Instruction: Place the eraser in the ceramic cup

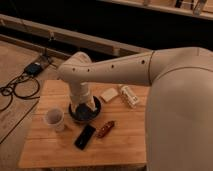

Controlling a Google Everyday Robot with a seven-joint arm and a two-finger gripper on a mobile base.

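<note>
end effector (86,106), jaws apart, over bowl (76,116)

Bulky, rounded off-white shell (180,110) at right, narrowing into a smooth tubular arm (112,65) marked with small dark dots. Fat rounded elbow (75,67), then a short pale wrist (80,92) ending in the gripper (85,104), well above the bowl (73,115).

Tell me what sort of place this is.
Probably a robotics lab or test area: a small wooden table of loose props, cables trailing across the floor, a long pale ledge behind. The hand hangs over the dark bowl.
</note>
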